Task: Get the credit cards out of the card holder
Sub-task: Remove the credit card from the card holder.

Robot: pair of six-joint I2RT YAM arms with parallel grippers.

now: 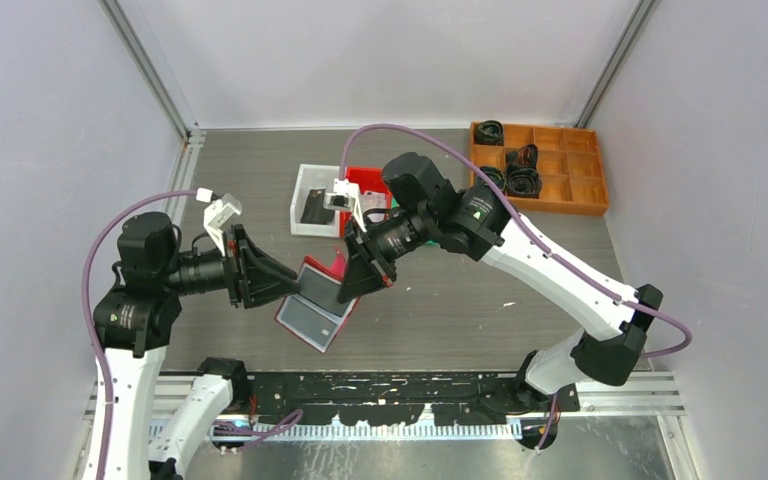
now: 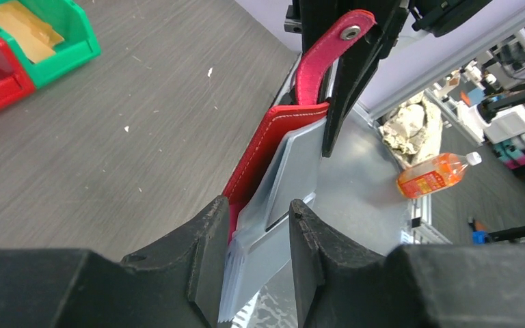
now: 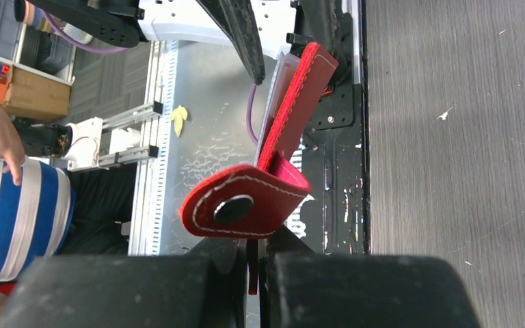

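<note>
A: Any writing legible?
B: The orange bottle (image 2: pixel 437 174) has a label, too small to read.
A: Left wrist view?
B: The left gripper (image 2: pixel 260 205) is partly open around the card holder's (image 2: pixel 263 150) pale sleeves, with a silvery credit card (image 2: pixel 294 171) in them.
A: Right wrist view?
B: The right gripper (image 3: pixel 253 249) pinches the red edge under the snap tab (image 3: pixel 243 205). The top view shows the holder held by the right gripper alone, above the table (image 1: pixel 460 300).

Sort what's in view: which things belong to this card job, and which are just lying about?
Job: red card holder, grey card in its sleeves.
Lying about: red bin, green bin, orange compartment tray, drink bottle.
</note>
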